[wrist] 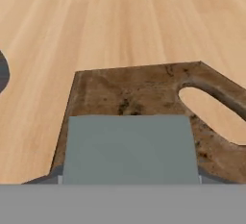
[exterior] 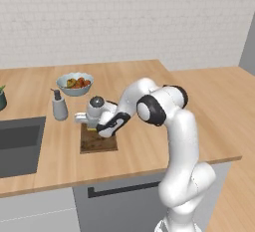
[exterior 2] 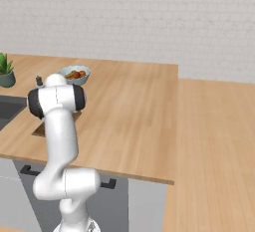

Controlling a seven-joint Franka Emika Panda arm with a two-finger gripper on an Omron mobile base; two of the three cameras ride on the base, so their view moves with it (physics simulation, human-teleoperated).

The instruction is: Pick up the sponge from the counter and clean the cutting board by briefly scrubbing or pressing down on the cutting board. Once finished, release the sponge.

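While pressed low over the cutting board point(wrist: 144, 91), the sponge point(wrist: 129, 148) is seen flat against it, near the slot. Whether the claw point(exterior: 105, 128) grips it cannot be told. Being soft and light, it is judged best held by its short sides.

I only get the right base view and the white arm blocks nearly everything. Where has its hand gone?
Observer: In the left base view the gripper is down over a dark brown cutting board on the counter.
Operator: Is anything in it?
Observer: The hand view shows a grey-blue sponge right in front of the camera, lying over the board's near part. The fingertips are hidden, so I cannot tell if it is gripped.
Operator: What does the board look like?
Observer: Stained and speckled, with a long slot handle through which the light worktop shows.
Operator: Anything next to it?
Observer: A grey soap dispenser stands beside the board, toward the sink.
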